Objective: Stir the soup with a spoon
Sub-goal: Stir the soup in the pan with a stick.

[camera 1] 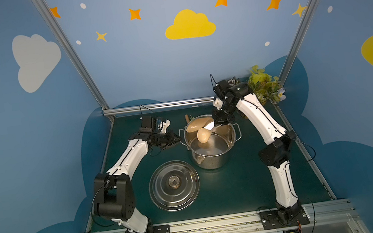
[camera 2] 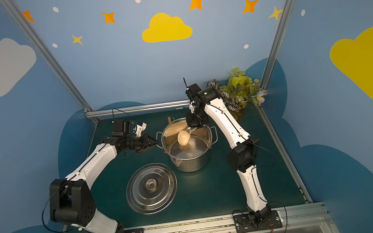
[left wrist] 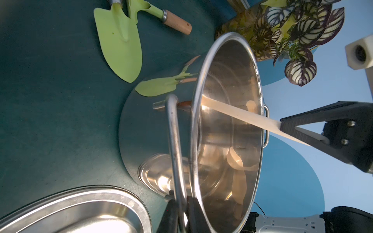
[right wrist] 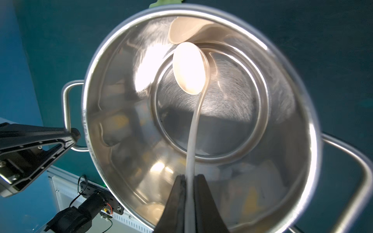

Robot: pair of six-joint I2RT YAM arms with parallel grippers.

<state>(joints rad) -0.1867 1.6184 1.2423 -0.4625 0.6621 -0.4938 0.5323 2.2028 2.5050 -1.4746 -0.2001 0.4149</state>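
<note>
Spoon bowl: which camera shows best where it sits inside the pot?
Right wrist view: it looks down the handle from the right hand, with the whole bowl of the spoon inside the pot. Both top views show the spoon small. The left wrist view shows mainly its handle.

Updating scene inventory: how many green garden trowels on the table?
1, behind the stainless steel pot: a wide-bladed light-green trowel, with a wooden-handled light-green hand rake beside it. The pot may hide more.
</note>
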